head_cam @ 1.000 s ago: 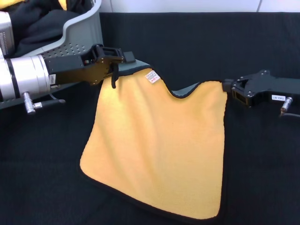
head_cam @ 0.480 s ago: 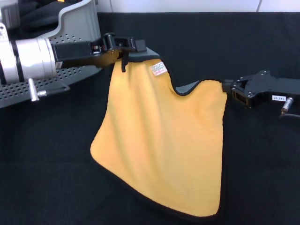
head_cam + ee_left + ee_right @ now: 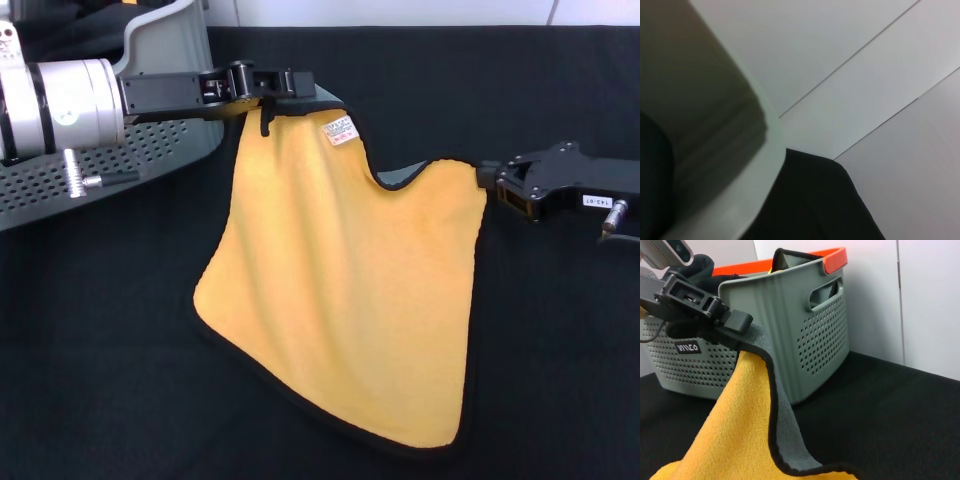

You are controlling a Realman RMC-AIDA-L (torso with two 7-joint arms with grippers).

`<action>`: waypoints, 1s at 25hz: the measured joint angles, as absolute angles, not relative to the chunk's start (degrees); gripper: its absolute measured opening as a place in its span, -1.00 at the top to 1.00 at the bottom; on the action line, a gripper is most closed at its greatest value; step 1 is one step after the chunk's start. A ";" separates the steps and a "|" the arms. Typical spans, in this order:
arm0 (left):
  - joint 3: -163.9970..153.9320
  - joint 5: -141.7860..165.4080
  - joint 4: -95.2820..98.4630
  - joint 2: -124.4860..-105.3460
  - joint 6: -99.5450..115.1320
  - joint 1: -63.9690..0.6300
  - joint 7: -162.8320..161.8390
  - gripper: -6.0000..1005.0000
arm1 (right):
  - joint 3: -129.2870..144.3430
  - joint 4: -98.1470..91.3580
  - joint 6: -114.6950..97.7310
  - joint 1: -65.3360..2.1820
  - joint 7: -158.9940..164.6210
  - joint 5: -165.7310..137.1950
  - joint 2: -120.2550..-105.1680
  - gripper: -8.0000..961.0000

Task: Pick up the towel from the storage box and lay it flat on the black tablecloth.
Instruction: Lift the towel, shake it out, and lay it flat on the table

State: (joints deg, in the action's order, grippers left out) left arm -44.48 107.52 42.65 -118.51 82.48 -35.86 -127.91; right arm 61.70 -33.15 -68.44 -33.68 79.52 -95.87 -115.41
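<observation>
The towel (image 3: 350,290) hangs stretched between my two grippers, its yellow-orange face toward me, with a black trim and a white label (image 3: 340,130) near the top left corner. My left gripper (image 3: 290,85) holds that corner, just beside the storage box (image 3: 170,140). My right gripper (image 3: 487,180) is shut on the opposite top corner, lower down. The top edge sags between them and shows the grey back. The black tablecloth (image 3: 100,350) lies beneath. The right wrist view shows the towel (image 3: 730,440), the left gripper (image 3: 735,322) and the box (image 3: 790,330).
The box holds a dark bunched cloth (image 3: 700,262), and an orange rim (image 3: 835,257) shows behind it. A white wall (image 3: 400,10) runs along the table's far edge. The left wrist view shows only the box wall (image 3: 715,150) up close, the wall and some dark areas.
My left gripper has lifted its towel corner up and to the right, away from the box front. The towel's lower left edge has risen with it. The right gripper has barely moved.
</observation>
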 joint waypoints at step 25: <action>-45.03 99.84 45.26 -118.10 102.00 -36.08 -114.88 0.63 | 50.08 -58.21 -95.09 -17.21 83.26 -85.89 -114.21 0.97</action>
State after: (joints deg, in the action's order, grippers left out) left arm -45.03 99.84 45.26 -118.10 102.00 -36.08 -114.88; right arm 50.08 -58.21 -95.09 -17.21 83.26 -85.89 -114.21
